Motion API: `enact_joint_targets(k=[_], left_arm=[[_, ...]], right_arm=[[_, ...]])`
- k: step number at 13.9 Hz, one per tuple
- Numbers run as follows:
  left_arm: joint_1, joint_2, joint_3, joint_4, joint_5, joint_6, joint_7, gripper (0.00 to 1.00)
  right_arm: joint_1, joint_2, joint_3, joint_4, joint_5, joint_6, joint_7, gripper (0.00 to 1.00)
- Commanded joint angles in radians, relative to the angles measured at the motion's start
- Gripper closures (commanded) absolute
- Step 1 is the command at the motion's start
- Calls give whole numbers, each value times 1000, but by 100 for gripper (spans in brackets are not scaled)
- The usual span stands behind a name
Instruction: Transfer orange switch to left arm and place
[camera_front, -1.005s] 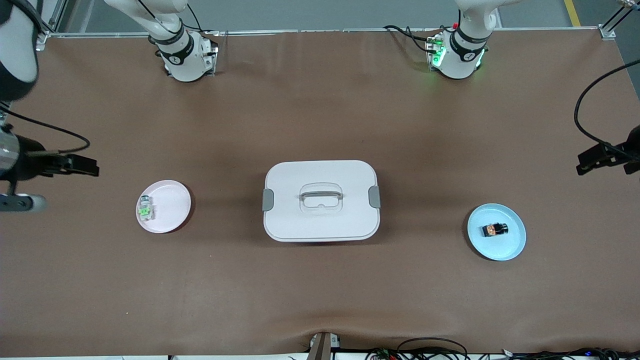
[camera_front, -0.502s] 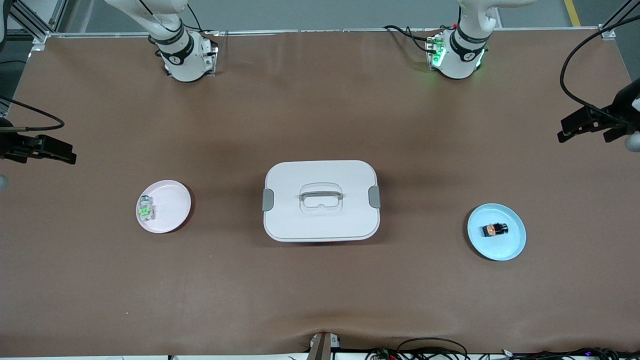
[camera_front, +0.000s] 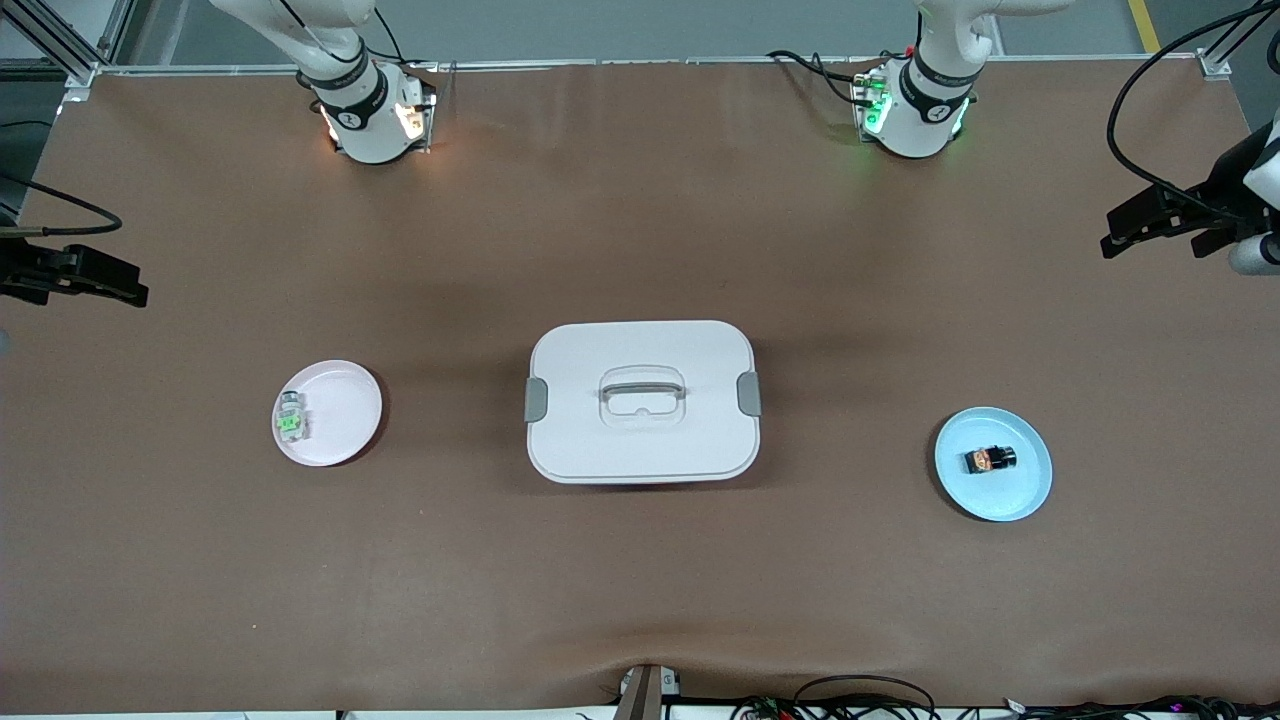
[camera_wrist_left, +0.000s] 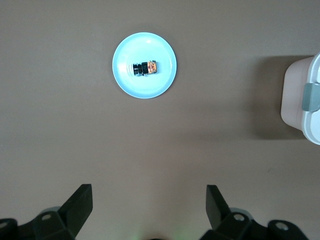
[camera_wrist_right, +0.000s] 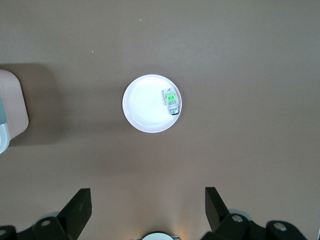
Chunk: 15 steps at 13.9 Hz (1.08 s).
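The orange switch (camera_front: 990, 459), a tiny black block with an orange centre, lies on a light blue plate (camera_front: 1020, 490) toward the left arm's end of the table; it also shows in the left wrist view (camera_wrist_left: 146, 67). The white box (camera_front: 642, 340) with grey latches stands at the table's middle. My left gripper (camera_front: 1125, 232) is open and empty, high over the table's edge at the left arm's end; its fingers (camera_wrist_left: 80, 205) are spread wide. My right gripper (camera_front: 120, 285) is open and empty, high over the table's edge at the right arm's end.
A pale pink plate (camera_front: 345, 410) toward the right arm's end holds a clear switch with a green centre (camera_front: 290, 417), also in the right wrist view (camera_wrist_right: 171, 100). The box's corner shows in the left wrist view (camera_wrist_left: 300, 95). Brown cloth covers the table.
Both grippers have drawn upward, away from the plates. The right arm's base light has turned on orange. The switches, plates and box have not moved.
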Motion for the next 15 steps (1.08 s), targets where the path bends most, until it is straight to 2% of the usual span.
enact_joint_targets(k=[1, 3, 4, 6, 9, 11, 15], left_arm=[[-11, -30, 6, -32, 1, 8, -10, 0], [-6, -27, -6, -30, 1, 7, -10, 0], [-6, -23, -6, -26, 1, 8, -10, 0], [-9, -9, -6, -15, -1, 13, -10, 0], [-3, -8, -1, -9, -6, 19, -9, 0], [-5, -11, -1, -7, 2, 19, -7, 0], [-3, -18, 2, 1, 7, 10, 4, 0]], right_arm=[[-29, -16, 17, -23, 22, -8, 4, 0], [0, -18, -4, -23, 17, -29, 15, 0], [47, -19, -48, -23, 19, -37, 19, 0], [174, -22, -201, -23, 29, -63, 19, 0], [177, -28, -298, -26, 173, -80, 9, 0], [166, -30, -325, -31, 213, -84, 2, 0], [158, -77, -328, -116, 212, -57, 2, 0]])
